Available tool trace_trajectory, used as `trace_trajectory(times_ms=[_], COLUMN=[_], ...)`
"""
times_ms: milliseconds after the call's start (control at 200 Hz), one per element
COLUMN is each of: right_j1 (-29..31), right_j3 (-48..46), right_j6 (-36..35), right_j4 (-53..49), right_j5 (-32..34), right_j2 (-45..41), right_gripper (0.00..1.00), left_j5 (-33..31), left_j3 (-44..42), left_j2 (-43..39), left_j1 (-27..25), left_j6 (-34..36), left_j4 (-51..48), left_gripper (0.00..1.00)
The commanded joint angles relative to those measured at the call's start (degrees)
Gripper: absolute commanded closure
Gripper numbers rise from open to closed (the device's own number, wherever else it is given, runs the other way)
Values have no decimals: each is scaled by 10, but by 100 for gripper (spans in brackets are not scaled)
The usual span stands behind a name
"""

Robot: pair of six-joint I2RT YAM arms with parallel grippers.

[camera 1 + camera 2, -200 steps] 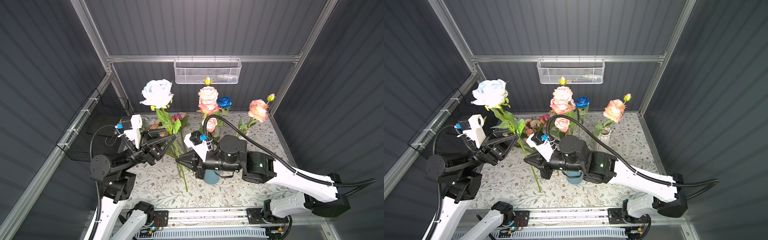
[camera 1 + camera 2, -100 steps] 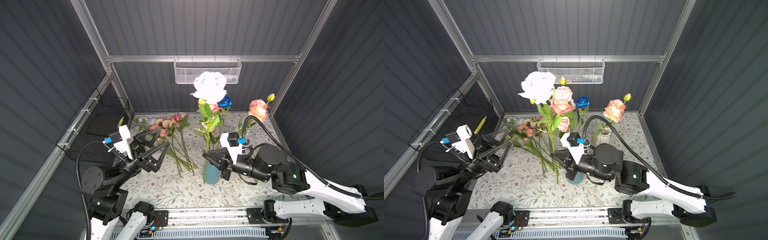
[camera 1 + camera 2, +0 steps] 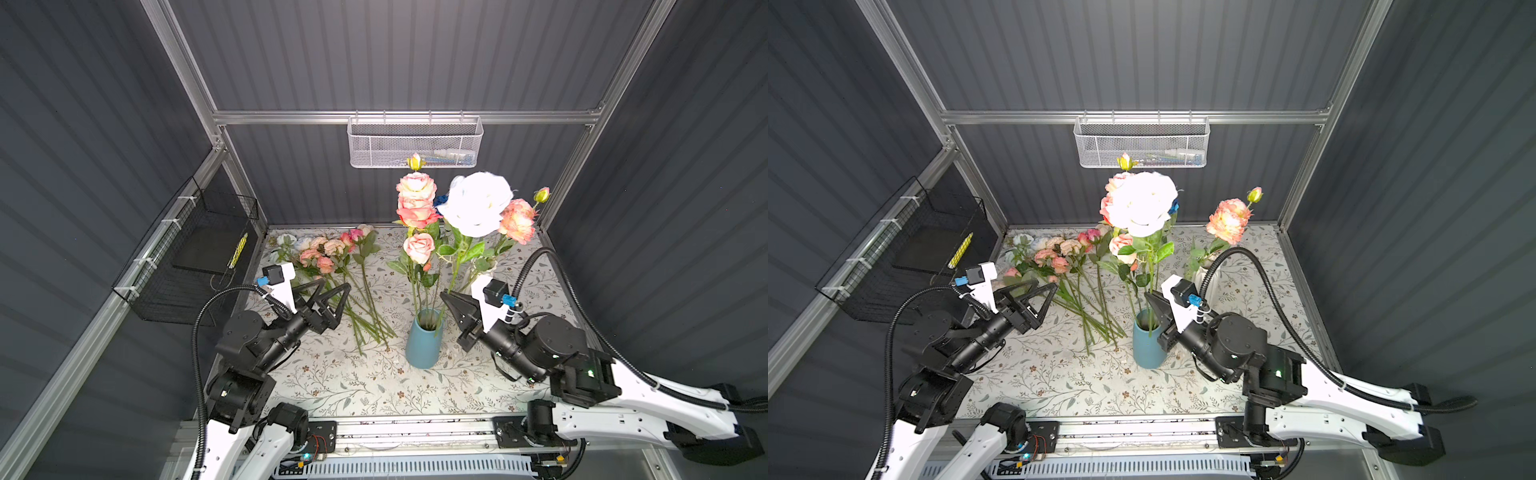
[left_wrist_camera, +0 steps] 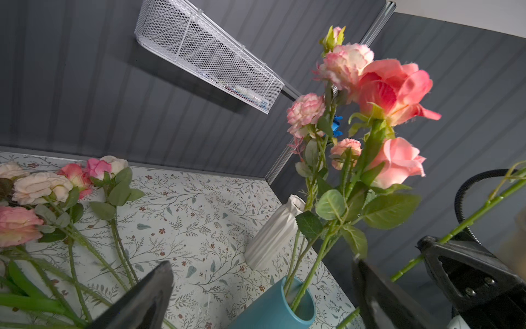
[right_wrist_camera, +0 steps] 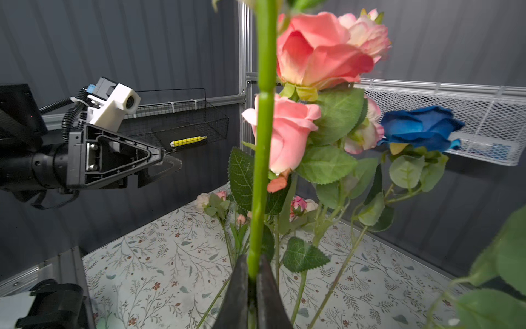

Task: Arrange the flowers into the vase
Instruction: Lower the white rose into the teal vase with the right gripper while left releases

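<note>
Overhead, a floral-print tabletop (image 3: 332, 382) fills the grey-walled cell, with a black wire basket (image 3: 187, 257) hung on the left wall and a white mesh basket (image 3: 413, 143) on the rear rail. The right fingers (image 3: 455, 307) are clamped on the green stem of a tall white rose (image 3: 476, 205), holding it upright just beside and above the mouth of the teal vase (image 3: 423, 345); whether the stem's end sits inside cannot be told. The left fingers (image 3: 343, 291) are spread wide and empty, above the stems of the loose flowers (image 3: 328, 253), which lie in a fan on the tabletop's left rear. Pink roses (image 3: 415, 199) already stand in the teal vase. Behind it, a ribbed white vase (image 4: 273, 236) holds a peach bloom (image 3: 517, 220). A deep blue rose (image 5: 418, 128) shows behind the pink roses.
</note>
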Motion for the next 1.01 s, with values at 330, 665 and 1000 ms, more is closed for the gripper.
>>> trace_trajectory(times_ms=[330, 665, 1000], right_j1=[-72, -72, -71], right_j3=[-88, -146, -159], right_j6=[57, 178, 245], right_j4=[98, 29, -42], right_j5=[-12, -31, -51], right_j2=[25, -6, -63], right_gripper=[100, 68, 32], left_j5=[-12, -12, -27], left_j3=[-36, -56, -68], left_j2=[6, 25, 51], left_j1=[-3, -3, -3], left_j6=[-12, -24, -35], left_j4=[4, 18, 8], left_gripper=[0, 0, 0])
